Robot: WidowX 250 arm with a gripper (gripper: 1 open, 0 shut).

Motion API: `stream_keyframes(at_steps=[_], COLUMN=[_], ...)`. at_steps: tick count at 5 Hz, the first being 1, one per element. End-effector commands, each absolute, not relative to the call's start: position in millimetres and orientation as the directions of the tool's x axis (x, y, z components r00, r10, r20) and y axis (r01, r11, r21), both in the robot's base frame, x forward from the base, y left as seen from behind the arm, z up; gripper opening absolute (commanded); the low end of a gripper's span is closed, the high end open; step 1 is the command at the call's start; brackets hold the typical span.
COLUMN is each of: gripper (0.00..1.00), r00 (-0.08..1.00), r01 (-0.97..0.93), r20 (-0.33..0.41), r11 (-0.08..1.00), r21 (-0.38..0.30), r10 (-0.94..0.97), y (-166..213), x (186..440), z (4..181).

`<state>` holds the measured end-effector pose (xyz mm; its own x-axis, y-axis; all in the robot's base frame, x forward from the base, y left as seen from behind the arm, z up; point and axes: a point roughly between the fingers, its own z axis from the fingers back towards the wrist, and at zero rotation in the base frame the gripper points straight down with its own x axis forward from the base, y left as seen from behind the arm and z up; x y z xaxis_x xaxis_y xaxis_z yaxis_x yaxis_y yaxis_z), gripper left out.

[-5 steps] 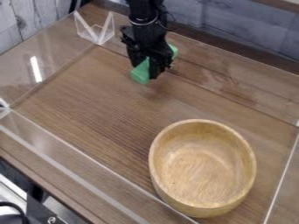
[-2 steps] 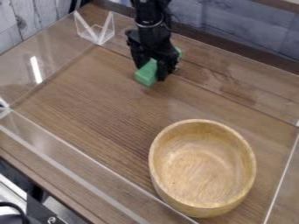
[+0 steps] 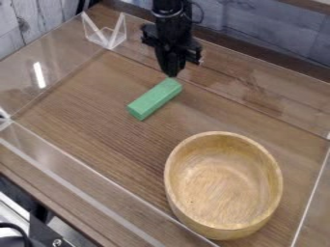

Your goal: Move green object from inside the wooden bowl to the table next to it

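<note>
"What's around your block?"
"The wooden bowl (image 3: 223,185) sits at its five o'clock; the dark arm (image 3: 165,21) stands beyond, at twelve."
"And your green block (image 3: 154,98)?"
"Flat, oblong, bare on the surface (image 3: 91,116); earlier your jaws covered part. Now they're closed, apart from it."

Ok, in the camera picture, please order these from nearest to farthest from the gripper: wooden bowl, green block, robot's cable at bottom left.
1. Green block: just below the gripper in the view.
2. Wooden bowl: lower right.
3. Cable: bottom left corner.
</note>
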<state>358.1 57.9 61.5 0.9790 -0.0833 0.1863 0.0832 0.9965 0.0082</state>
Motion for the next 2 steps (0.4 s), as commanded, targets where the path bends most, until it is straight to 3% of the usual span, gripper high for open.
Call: stream_keyframes(at_steps=[1,2], gripper=[0.00,0.00], r00=[0.964,0.968], r01=[0.067,0.062], r20=[0.255,0.242], r11=[0.997,0.998], r21=[0.027,0.026], r10=[-0.072,-0.066], y=[61.9,65.3], x=[372.9,374.0], z=[91.2,92.8])
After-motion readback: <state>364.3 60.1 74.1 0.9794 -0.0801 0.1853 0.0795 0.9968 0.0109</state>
